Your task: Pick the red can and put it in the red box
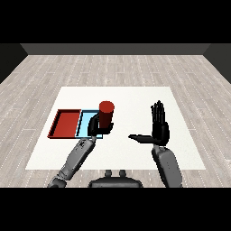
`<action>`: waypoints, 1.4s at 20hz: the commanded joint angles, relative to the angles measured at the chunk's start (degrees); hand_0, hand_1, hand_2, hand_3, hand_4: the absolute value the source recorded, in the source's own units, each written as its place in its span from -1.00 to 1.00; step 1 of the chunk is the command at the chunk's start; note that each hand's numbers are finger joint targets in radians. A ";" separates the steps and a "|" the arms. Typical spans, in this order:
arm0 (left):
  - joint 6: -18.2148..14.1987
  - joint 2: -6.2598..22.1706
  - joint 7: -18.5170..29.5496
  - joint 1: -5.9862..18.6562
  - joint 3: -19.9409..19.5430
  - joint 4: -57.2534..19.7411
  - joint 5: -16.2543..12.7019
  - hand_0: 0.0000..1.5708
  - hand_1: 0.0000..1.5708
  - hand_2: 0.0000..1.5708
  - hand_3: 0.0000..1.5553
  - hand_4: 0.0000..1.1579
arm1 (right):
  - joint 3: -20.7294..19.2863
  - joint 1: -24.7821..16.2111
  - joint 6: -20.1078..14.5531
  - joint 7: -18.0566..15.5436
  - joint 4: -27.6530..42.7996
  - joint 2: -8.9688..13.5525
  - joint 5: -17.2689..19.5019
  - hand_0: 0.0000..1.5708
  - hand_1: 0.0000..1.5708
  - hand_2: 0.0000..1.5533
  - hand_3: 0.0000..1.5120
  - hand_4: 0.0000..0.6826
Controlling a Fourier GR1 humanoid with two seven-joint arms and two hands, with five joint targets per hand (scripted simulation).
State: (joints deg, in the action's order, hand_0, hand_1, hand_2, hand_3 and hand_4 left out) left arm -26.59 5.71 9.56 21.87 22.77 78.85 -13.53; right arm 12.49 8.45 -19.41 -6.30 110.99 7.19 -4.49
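The right forearm (168,167) comes in nearest, from the lower right, and carries the right hand (159,128) upright above the white desk (135,101); its fingers stand straight and together, pointing away from the robot, with the thumb stretched out sideways toward the middle of the desk, so the hand is spread wide and holds nothing. The left forearm (76,158) rises from the lower left to the left hand (95,126), whose fingers are curled round the lower part of the red can (106,115). The can stands upright in that grasp, its round top clearly showing, and appears over the right edge of the light blue tray (85,119); whether it is lifted or touching the tray cannot be told. The red tray (65,123) lies just to the left of the blue one, their sides touching, and nothing shows inside it. Both trays sit on the left half of the desk, well apart from the right hand. Beyond the desk a grey wooden floor (113,67) runs back to a dark wall
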 commanded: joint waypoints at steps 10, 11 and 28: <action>1.63 17.09 -8.57 3.95 -13.44 -8.98 3.97 1.00 1.00 1.00 0.90 0.95 | -8.61 -13.16 4.95 -4.28 2.09 4.97 -4.12 -1.00 -1.00 -1.00 -1.00 -1.00; 1.39 18.15 -8.60 4.74 -14.06 -11.59 4.87 1.00 1.00 0.98 0.89 0.97 | -11.23 -15.51 6.67 -4.83 3.08 6.17 -6.93 -1.00 -1.00 -1.00 -1.00 -1.00; 5.85 23.60 -0.65 16.20 -22.05 -59.86 11.62 0.93 0.93 0.85 0.76 0.71 | -7.76 -8.65 6.71 -10.48 -9.39 2.67 -0.56 -1.00 -1.00 -1.00 -1.00 -1.00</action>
State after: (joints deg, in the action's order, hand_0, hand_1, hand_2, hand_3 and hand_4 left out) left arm -21.35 29.90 8.10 34.72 1.07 29.18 -3.65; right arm 2.70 -1.89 -11.90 -15.76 104.40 10.81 -8.10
